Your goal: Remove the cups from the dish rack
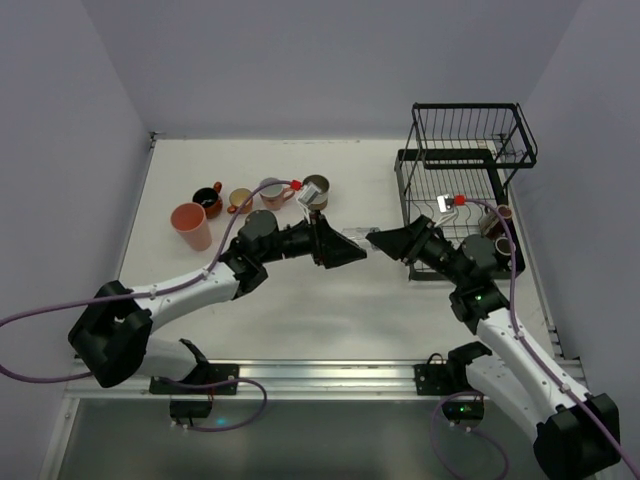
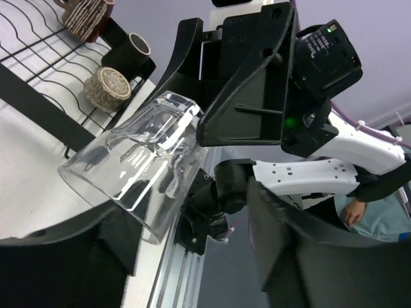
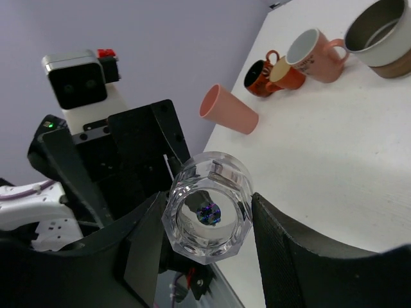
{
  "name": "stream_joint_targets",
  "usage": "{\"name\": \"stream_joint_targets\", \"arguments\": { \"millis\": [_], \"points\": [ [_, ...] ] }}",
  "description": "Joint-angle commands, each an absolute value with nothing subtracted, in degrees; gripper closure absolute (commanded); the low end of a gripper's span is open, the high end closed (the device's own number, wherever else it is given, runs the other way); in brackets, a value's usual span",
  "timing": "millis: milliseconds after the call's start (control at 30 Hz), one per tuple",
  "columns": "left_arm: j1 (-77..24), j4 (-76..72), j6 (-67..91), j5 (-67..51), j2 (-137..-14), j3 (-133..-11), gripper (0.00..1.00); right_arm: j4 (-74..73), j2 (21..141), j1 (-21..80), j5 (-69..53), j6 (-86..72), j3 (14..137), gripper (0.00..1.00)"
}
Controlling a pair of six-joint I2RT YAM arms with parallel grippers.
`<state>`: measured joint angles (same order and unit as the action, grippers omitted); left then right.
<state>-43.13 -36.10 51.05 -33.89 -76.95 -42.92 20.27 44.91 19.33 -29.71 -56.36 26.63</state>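
Arms meet mid-table in your top cam: left gripper (image 1: pixel 350 250) and right gripper (image 1: pixel 384 242) point tip to tip, almost touching. Whatever sits btwn them is too faint to make out from up here. Dish rack (image 1: pixel 465 150) stands at the far right of the table (image 1: pixel 300 320), w/ a brown cup (image 1: pixel 501 214) and other cups showing in its lower tray. Well apart from the rack, far left, you've got a row on the table: salmon tumbler (image 1: pixel 190 225), dark mug (image 1: pixel 208 200), orange mug (image 1: pixel 240 200), pink mug (image 1: pixel 272 190), grey-and-brown cup (image 1: pixel 314 190).

Left wrist cam: clear glass cup (image 2: pixel 128 173) hangs tilted off the table, mouth toward your lens. Its base is pinched btwn the right gripper's black fingers (image 2: pixel 250 90). Your own left fingers are spread wide, one each side of the mouth end. A gap shows on the right side, so no grip there. Top left is the rack's lower tray w/ a ribbed brown cup (image 2: pixel 83 16), a dark cup (image 2: pixel 135 48) and a speckled beige cup (image 2: pixel 108 88).

Right wrist cam: you see the glass base-on, faceted, w/ the right fingers closed against both its sides. The left gripper's black body and its wrist camera (image 3: pixel 77 80) sit just behind it. The row of table cups is beyond, top right.
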Motion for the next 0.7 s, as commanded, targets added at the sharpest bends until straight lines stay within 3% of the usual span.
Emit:
{"name": "stream_joint_targets", "arguments": {
  "millis": [0, 67, 100, 133, 167, 200, 233, 367, 500, 667],
  "points": [
    [-44.12, -43.50, 53.26, -35.16, -77.69, -44.38, 0.37, 29.44, 45.79, 19.86, -34.63, -59.94, 25.49, 0.85],
    [-44.21, -44.64, 53.52, -35.16, -77.78, -44.21, 0.58, 30.32, 46.31, 20.04, -34.28, -60.47, 24.61, 0.85],
    [-44.21, -44.65, 53.26, -34.37, -77.44, -44.21, 0.74, 30.32, 46.49, 20.04, -34.19, -60.38, 24.52, 0.85],
    [-44.21, -44.04, 52.83, -33.67, -76.30, -44.12, 0.82, 30.32, 46.76, 20.13, -34.19, -60.29, 24.17, 0.84],
    [-44.21, -42.90, 51.00, -32.71, -75.68, -44.38, 0.96, 30.50, 47.19, 20.21, -34.19, -60.38, 23.91, 0.79],
    [-44.21, -38.11, 49.50, -30.52, -74.98, -45.52, 1.00, 30.50, 47.37, 20.13, -34.10, -60.29, 23.65, 0.71],
    [-44.21, -34.32, 45.92, -29.19, -73.67, -46.48, 1.00, 30.59, 47.37, 20.04, -33.93, -60.12, 23.21, 0.51],
    [-44.21, -11.48, 33.01, -16.91, -70.14, -52.81, 1.00, 25.70, 46.15, 20.13, -32.00, -56.70, 23.55, 0.20],
    [-43.95, 21.70, 22.52, 5.64, -71.45, -62.46, 1.00, 16.45, 42.99, 20.13, -27.62, -48.98, 25.84, 0.14],
    [-40.36, 39.80, 17.32, 22.22, -77.69, -63.46, 1.00, 10.81, 42.71, 20.13, -25.58, -44.74, 27.07, 0.14]
  ]
}}
